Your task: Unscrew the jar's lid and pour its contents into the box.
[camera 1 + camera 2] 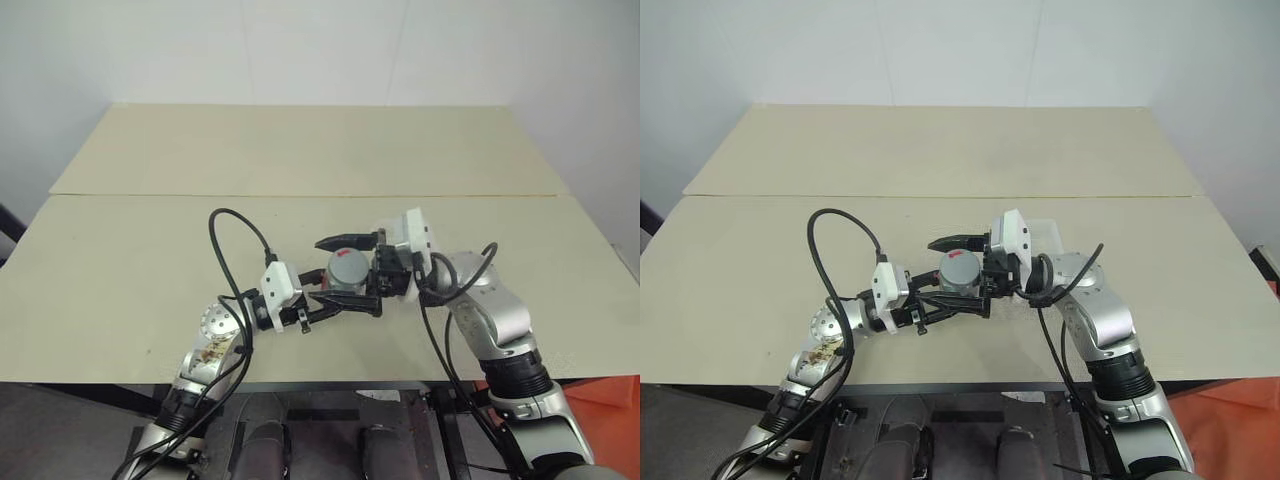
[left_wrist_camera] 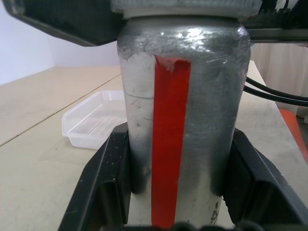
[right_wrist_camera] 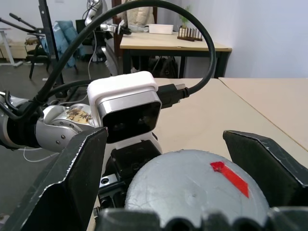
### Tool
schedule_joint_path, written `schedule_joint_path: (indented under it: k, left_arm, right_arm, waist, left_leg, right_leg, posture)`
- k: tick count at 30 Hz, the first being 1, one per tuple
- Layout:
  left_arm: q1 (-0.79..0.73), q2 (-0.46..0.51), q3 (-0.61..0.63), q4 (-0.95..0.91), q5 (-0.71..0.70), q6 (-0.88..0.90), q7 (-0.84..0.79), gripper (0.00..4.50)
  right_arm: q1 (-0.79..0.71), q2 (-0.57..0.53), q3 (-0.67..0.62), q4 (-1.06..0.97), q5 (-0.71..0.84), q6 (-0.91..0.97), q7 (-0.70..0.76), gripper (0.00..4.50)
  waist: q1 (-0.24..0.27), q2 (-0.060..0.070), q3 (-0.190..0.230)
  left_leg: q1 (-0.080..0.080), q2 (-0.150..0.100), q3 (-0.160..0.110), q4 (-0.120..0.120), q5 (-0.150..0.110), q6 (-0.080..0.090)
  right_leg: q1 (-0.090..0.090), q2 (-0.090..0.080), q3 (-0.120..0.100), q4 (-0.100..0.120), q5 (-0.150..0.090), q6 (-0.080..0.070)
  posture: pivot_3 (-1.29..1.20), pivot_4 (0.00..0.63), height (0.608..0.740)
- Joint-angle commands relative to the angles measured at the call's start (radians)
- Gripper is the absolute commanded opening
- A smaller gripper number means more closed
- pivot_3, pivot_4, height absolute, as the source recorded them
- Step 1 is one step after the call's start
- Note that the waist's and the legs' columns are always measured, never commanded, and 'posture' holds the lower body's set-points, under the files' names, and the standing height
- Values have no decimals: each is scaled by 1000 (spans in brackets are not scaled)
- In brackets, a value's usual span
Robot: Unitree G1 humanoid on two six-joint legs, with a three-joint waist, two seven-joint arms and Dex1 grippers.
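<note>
My left gripper (image 2: 179,132) is shut on the jar (image 2: 144,96), a silvery cylinder with a red vertical stripe, and holds it upright just above the table. The grey lid (image 3: 192,192), with a small red mark on top, is on the jar (image 1: 345,285). My right gripper (image 3: 164,134) reaches in from the right, level with the lid (image 1: 347,264). It is open, with one finger (image 3: 72,183) on each side of the lid and a gap showing at each. The clear shallow box (image 2: 94,122) stands on the table to the right of the jar, partly hidden behind the right wrist (image 1: 1045,238).
The light wooden table (image 1: 150,250) has a seam running across it behind the arms. Black cables (image 1: 230,240) loop from both wrists over the near part of the table. A white wall stands behind the far edge.
</note>
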Motion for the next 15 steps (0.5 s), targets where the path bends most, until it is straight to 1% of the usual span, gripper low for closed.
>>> schedule_joint_path:
  k: [1,6,15]
  left_arm:
    - [-9,-7,-3,-26,-21,-18,-9,2130]
    - [-3,-11,6,-28,-32,-17,-8,2130]
    - [-5,-15,21,-20,-57,-14,-6,2130]
  right_arm:
    - [-20,-8,-36,-20,8,-25,-12,4465]
    - [-27,-10,-58,-14,7,-24,-34,4465]
    - [-18,-38,-82,-14,9,-30,-31,4465]
  waist:
    - [0,0,0]
    - [0,0,0]
    - [0,0,0]
  left_leg:
    - [0,0,0,0,0,0]
    - [0,0,0,0,0,0]
    - [0,0,0,0,0,0]
  right_leg:
    - [0,0,0,0,0,0]
    - [0,0,0,0,0,0]
    - [0,0,0,0,0,0]
  posture:
    - [0,150,740]
    - [0,150,740]
    - [0,150,740]
